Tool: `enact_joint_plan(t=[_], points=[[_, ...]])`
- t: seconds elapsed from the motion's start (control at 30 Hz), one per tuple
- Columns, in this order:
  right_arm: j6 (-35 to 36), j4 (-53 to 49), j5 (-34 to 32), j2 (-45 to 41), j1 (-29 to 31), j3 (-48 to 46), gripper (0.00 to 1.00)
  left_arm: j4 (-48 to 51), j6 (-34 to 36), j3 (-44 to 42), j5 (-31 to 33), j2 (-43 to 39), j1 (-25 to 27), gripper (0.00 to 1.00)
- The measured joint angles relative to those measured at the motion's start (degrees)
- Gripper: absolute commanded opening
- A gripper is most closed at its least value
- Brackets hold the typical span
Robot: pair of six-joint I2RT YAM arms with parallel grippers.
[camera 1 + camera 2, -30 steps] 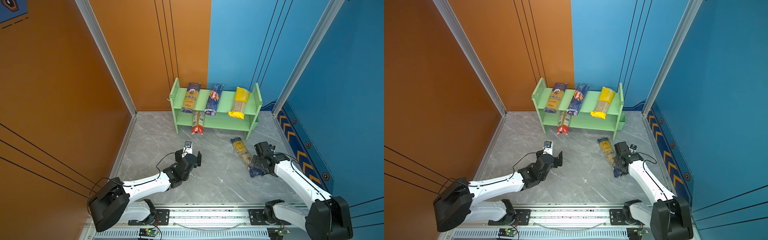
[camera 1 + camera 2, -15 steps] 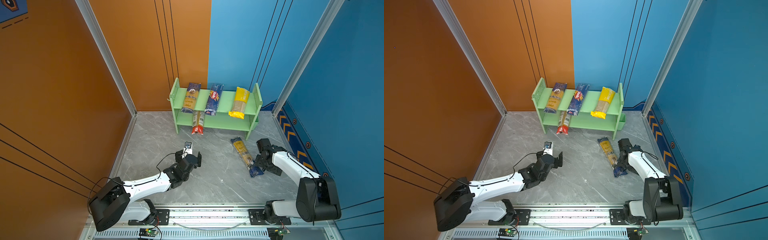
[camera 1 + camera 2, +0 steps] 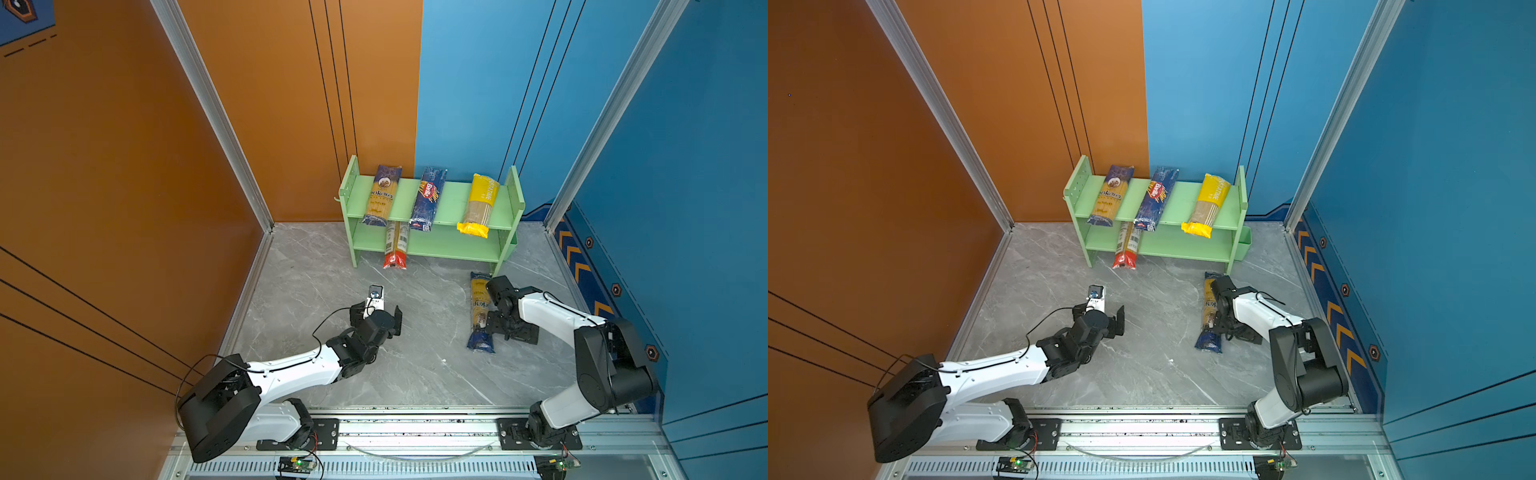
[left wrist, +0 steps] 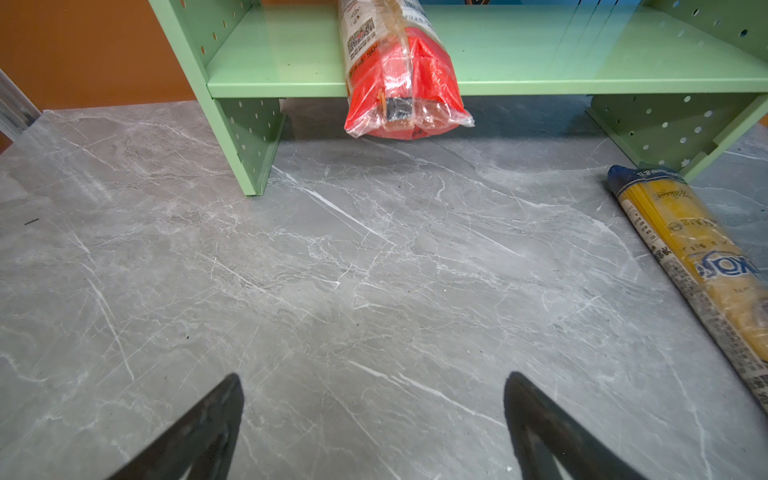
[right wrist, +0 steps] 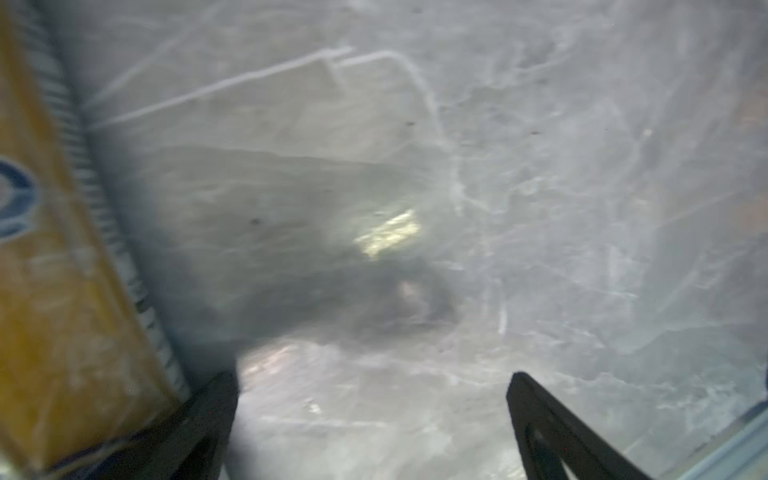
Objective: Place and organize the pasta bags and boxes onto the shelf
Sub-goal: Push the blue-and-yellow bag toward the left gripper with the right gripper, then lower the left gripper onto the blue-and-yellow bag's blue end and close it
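Four of the five packs were on the shelf (image 3: 453, 199), so the job looked nearly done. On its upper tier lay a dark-blue-and-yellow pack (image 3: 380, 195) towards the left panel, the Barilla pack (image 3: 428, 199) in the middle and the yellow Pastatime pack (image 3: 478, 205) towards the right panel, each running front to back with its near end hanging over the tier's front edge. The red-ended clear pack (image 3: 395, 245) sat on the lower tier near the left panel, its red end jutting out past the front edge above the worktop (image 3: 415, 353). What was left was the second dark-blue-and-yellow pack (image 3: 480, 307), which lay flat on the worktop nearer its right edge, its far end just beside the shelf's right foot. After that, the overhanging packs probably wanted squaring up. The left arm reached low from the front left corner towards the middle of the worktop. The left gripper (image 4: 374, 378) faced the shelf over bare surface, its jaws wide apart and empty. The right arm was folded, elbow raised near the right edge and forearm sloping down to the loose pack. The right gripper (image 5: 374, 376) was low over the worktop on that pack's right side, with its jaws apart and nothing between them. One finger was just beside the pack's long edge, and the blur hid whether they touched.
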State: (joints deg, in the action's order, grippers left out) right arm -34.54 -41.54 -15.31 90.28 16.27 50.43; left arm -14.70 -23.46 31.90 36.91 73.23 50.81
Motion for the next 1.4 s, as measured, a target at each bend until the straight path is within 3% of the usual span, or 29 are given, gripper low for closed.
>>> enact_joint_plan(t=[0.27,0.43,0.67,0.9,1.4], points=[[-0.5,2.1,3.7,0.6,3.7,1.1,1.00,-0.3,1.2,-0.1,-2.5,0.2,0.1,0.98],[-0.4,2.2,5.3,-5.3,3.5,0.4,1.00,-1.6,3.5,-0.1,-7.7,3.0,0.7,0.98],[-0.4,2.1,6.4,-14.7,0.5,-2.3,1.00,-5.1,7.7,0.6,-16.9,9.6,3.7,0.98],[-0.4,2.1,7.1,-20.5,-3.5,-5.3,1.00,-5.8,9.5,6.2,-20.8,17.5,7.5,0.98],[-3.0,4.6,6.5,-21.4,-5.7,-9.2,1.00,-8.2,10.2,16.3,-26.6,27.7,10.8,0.98]])
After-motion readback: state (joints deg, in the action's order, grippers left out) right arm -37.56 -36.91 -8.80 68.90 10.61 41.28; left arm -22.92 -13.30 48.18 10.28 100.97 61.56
